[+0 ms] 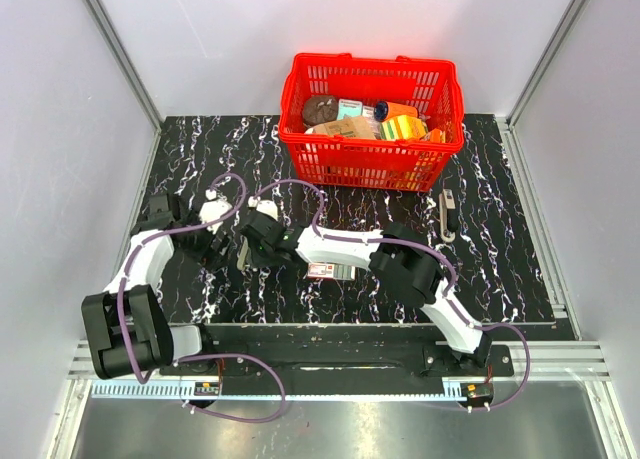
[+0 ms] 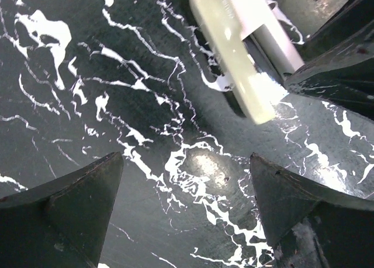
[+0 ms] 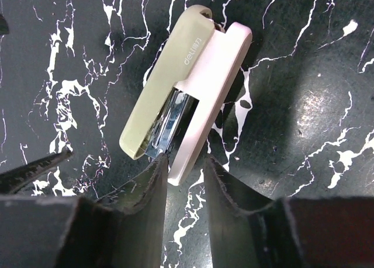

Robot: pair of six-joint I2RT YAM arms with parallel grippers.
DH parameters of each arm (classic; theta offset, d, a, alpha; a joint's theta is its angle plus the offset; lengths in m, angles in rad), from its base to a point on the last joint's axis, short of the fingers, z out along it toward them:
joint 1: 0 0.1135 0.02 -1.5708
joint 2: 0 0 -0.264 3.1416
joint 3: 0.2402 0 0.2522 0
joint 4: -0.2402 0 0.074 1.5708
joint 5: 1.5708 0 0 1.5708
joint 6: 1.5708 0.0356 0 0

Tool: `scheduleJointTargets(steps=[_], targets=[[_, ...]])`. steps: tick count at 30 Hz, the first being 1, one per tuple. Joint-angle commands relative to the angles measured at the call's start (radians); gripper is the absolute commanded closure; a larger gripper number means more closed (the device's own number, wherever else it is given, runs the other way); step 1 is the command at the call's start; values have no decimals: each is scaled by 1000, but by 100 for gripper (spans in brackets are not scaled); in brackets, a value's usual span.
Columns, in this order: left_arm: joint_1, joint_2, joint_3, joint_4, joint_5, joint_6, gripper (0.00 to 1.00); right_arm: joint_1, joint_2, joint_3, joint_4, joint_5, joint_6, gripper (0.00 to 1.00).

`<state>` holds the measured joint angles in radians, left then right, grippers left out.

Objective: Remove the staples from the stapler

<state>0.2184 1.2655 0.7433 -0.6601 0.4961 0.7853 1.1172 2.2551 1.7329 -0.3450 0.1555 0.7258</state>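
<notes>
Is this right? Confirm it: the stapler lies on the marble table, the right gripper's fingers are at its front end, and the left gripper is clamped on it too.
One error: the left gripper is open over bare table, as the left wrist view shows. The stapler does lie there, the right gripper at its front end.

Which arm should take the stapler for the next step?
Right. The right gripper already has its narrowed fingers at the stapler base end. The left gripper is wide open over bare table, the stapler beyond its fingertips.

One stapler (image 3: 186, 87), one red basket (image 1: 372, 119), two arms.
</notes>
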Motion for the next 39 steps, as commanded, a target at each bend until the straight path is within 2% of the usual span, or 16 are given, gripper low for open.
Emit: scheduleJointTargets(steps=[1,7,20,25,31,39], targets=[[-72,-2,-5,48,-19,-6,5,9,-20,-27,4,24,-6,65],[-178,44,19,57,-57,-55,4,10,-26,-39,15,30,-5,69],[-212,179,36,113,-93,-96,6,9,-49,-101,60,18,-3,79],[-263,135,24,109,-77,-123,4,7,-49,-99,63,15,-5,79],[-266,170,45,108,-88,-156,4,9,-48,-99,66,4,7,81],[-269,67,39,45,-39,-153,1,10,-51,-88,55,30,21,85]])
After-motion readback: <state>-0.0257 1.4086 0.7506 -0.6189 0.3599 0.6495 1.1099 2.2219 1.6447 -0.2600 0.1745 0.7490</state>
